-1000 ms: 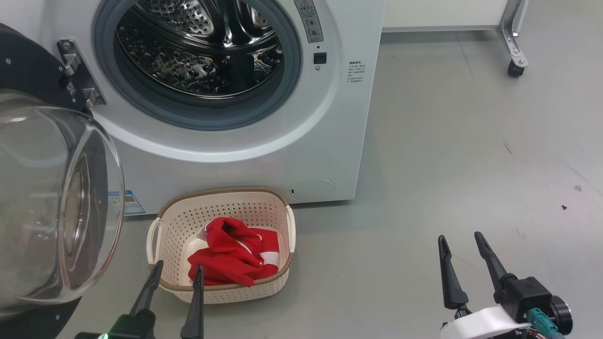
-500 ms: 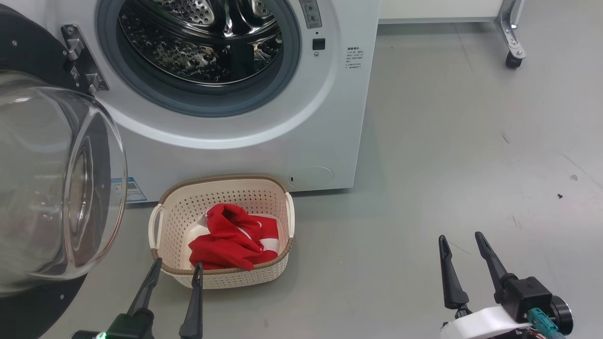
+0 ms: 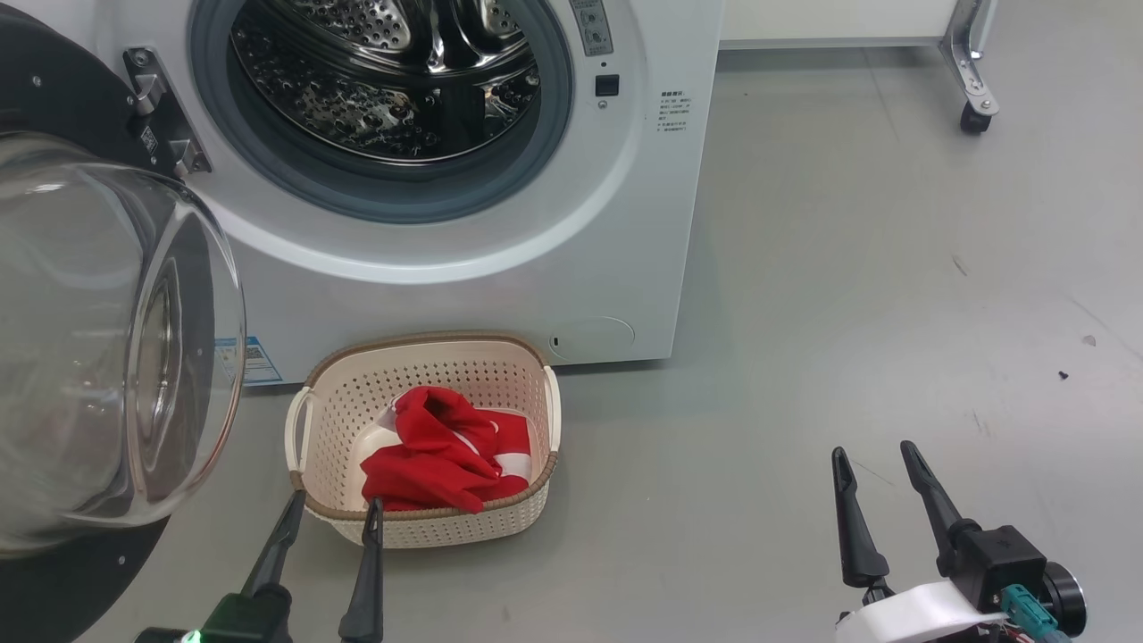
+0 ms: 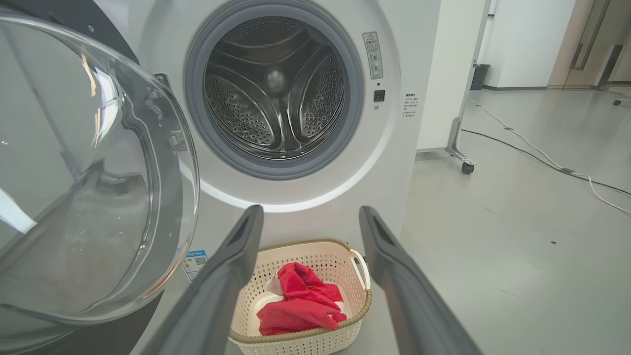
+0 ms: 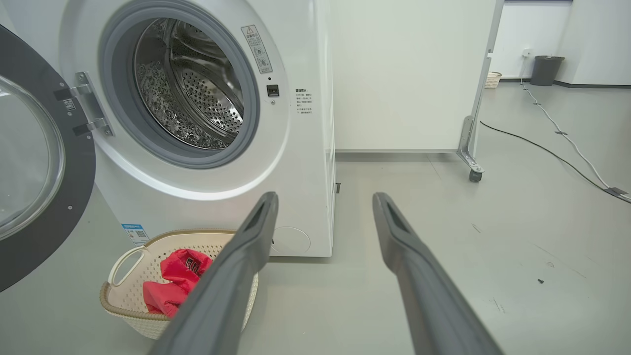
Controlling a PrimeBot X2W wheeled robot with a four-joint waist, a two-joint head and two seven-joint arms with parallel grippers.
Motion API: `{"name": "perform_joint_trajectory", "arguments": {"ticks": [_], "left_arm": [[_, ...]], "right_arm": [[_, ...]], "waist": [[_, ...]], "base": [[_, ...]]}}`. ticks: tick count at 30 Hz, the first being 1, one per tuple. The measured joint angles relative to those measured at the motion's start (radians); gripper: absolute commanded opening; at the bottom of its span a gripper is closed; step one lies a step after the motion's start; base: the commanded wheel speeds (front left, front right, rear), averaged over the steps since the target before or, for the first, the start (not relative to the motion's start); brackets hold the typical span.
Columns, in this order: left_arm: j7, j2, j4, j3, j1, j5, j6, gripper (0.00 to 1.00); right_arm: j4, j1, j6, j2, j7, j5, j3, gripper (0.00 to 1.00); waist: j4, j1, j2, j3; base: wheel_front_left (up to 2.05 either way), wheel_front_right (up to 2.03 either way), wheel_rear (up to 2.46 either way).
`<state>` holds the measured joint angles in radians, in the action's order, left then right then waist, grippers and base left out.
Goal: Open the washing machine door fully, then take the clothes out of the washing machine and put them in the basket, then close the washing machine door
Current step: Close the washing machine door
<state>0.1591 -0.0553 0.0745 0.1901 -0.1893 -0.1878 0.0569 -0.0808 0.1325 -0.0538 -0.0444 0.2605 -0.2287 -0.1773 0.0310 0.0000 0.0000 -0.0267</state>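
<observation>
Your path into the perforated steel drum [image 3: 384, 98] is clear; the open black-rimmed glass door [image 3: 98, 357] obstructs your left side.

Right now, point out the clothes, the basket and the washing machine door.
the clothes [image 3: 438, 464]: head view, middle of the red heap.
the basket [image 3: 446, 529]: head view, perforated front wall.
the washing machine door [image 3: 89, 357]: head view, bulging glass window.

The grey floor [image 3: 848, 268] runs out toward 3 o'clock in the head view, with a small dark speck [image 3: 1063, 374] on it. At 1 o'clock, a white partition panel [image 5: 404, 74] stands on a metal leg with a caster wheel [image 3: 973, 121]. In the right wrist view, a dark waste bin [image 5: 546, 70] sits at 2 o'clock by the far wall, and a cable [image 5: 560, 132] trails across the floor from near it.
</observation>
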Motion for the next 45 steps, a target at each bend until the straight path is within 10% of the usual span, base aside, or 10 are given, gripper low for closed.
{"name": "perform_joint_trajectory", "arguments": {"ticks": [20, 45], "left_arm": [[-0.014, 0.000, 0.000, 0.023, 0.001, 0.004, 0.000, 1.00], [-0.019, 0.000, -0.001, 0.005, 0.002, 0.003, 0.010, 1.00]], "right_arm": [[0.008, 0.004, -0.002, 0.002, 0.000, 0.000, 0.028, 1.00], [0.007, 0.019, 0.009, 0.002, 0.000, 0.001, 0.016, 1.00]], "waist": [[-0.087, 0.0000, 0.0000, 0.016], [-0.401, 0.0000, 0.0000, 0.035]], "base": [[0.00, 0.00, 0.00], [0.00, 0.00, 0.00]]}}
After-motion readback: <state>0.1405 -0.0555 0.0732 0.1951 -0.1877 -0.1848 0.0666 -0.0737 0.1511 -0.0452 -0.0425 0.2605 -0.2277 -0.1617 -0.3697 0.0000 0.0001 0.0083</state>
